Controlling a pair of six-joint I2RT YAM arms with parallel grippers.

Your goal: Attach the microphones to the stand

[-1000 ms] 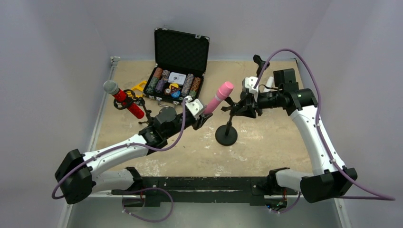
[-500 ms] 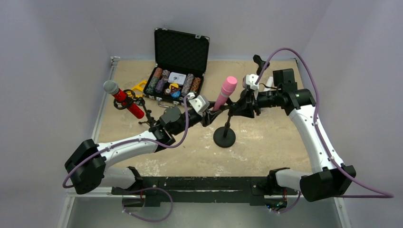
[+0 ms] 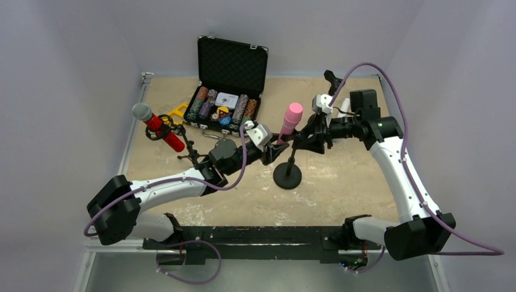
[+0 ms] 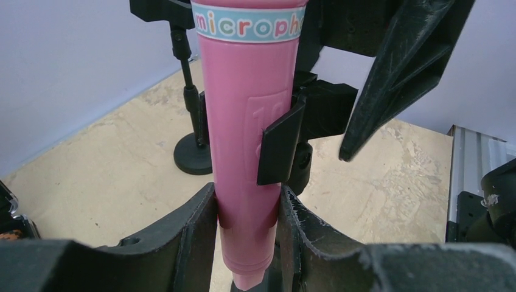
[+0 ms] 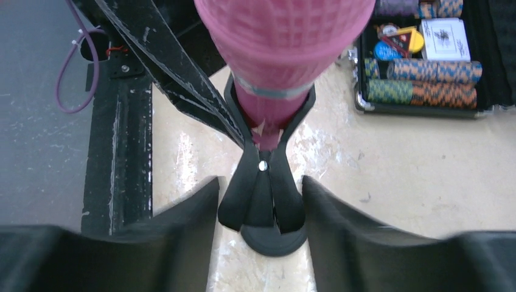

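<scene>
The left end effector is clamped on the lower body of the pink microphone, which stands nearly upright near the centre of the bench, above the stand. At its three o'clock, the right end effector is opening around the stand's clip. The red microphone sits at nine o'clock on another stand. From the left wrist, the fingers pinch the pink body, and the clip touches its side. From the right wrist, the fingers are at the clip's sides below the pink head.
</scene>
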